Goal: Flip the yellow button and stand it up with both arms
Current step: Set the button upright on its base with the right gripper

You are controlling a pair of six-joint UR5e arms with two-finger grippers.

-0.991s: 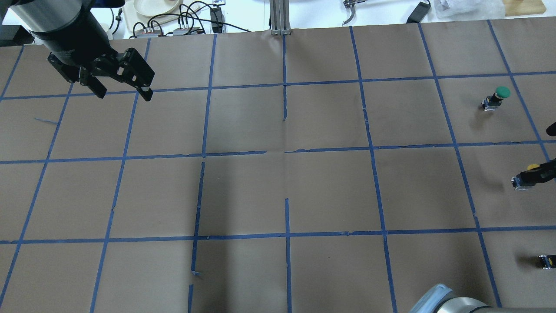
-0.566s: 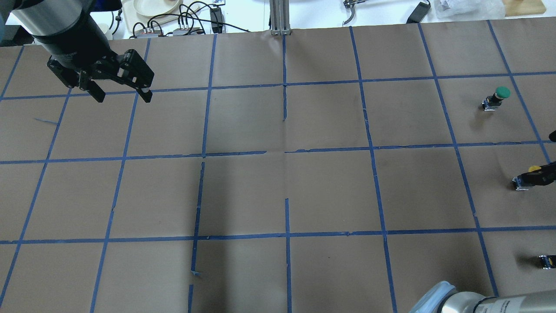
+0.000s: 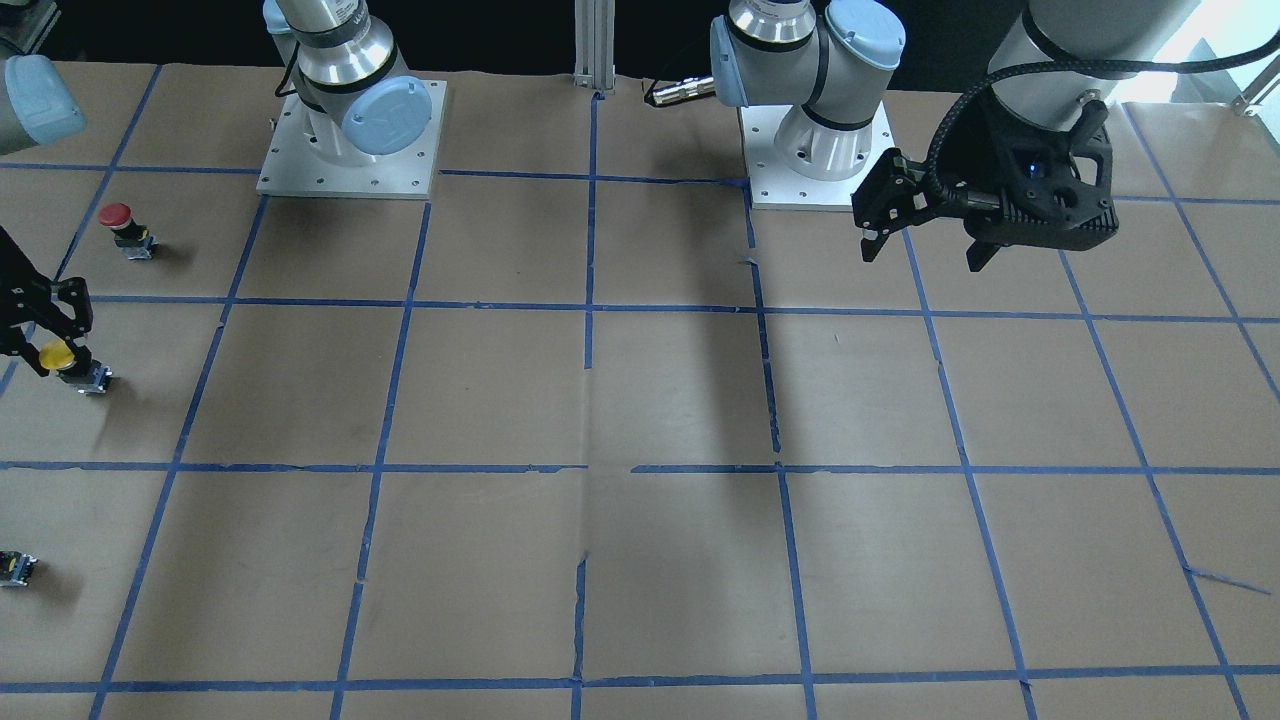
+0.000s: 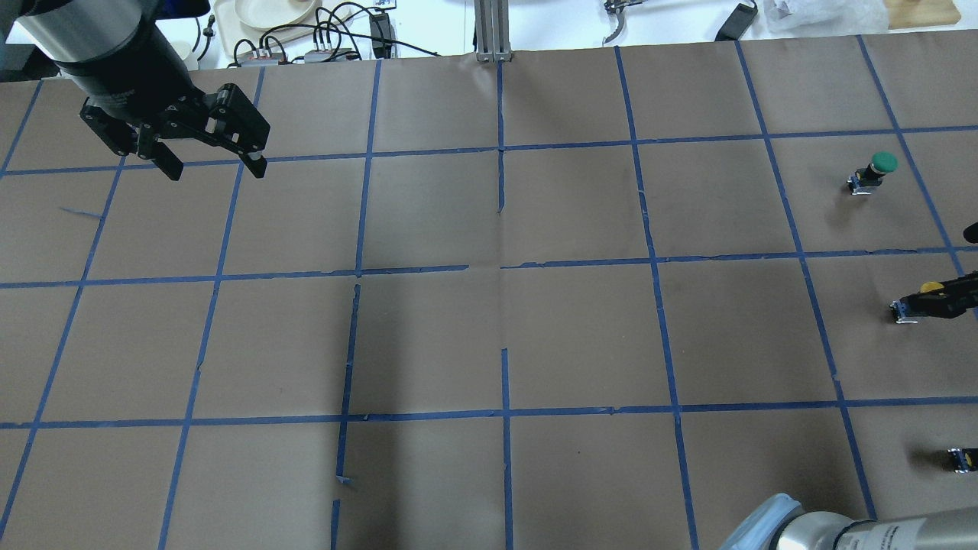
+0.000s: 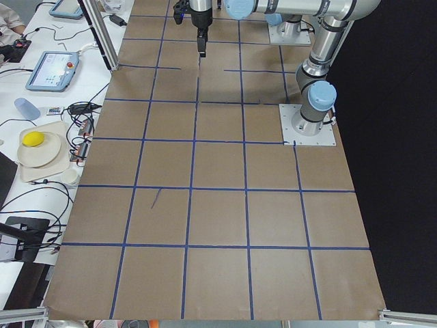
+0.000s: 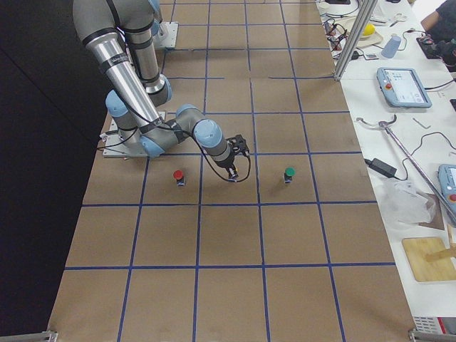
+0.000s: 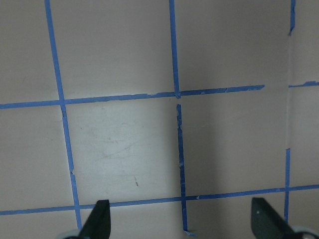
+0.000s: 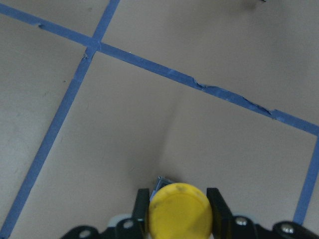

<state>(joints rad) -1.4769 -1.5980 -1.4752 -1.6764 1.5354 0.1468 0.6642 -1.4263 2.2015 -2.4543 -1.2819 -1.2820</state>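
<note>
The yellow button [image 8: 179,211] sits between my right gripper's fingers [image 8: 143,209], cap facing the wrist camera. In the front-facing view its yellow cap [image 3: 56,354] is in the right gripper [image 3: 45,340] at the left edge, with the grey body [image 3: 90,378] pointing down and outward, low over the paper. In the overhead view the button [image 4: 903,311] and the right gripper [image 4: 938,299] are at the right edge. My left gripper [image 4: 215,169] hangs open and empty, high over the far left of the table. It also shows in the front-facing view [image 3: 923,256].
A red-capped button [image 3: 120,225] stands near the right arm's base. A green-capped button [image 4: 875,169] stands at the far right. The red-capped button's base stands near the right front edge. Brown paper with blue tape lines [image 4: 504,267] covers the table.
My right gripper has shifted the yellow button slightly left and up in the overhead view. The left gripper has barely moved and stays open.
</note>
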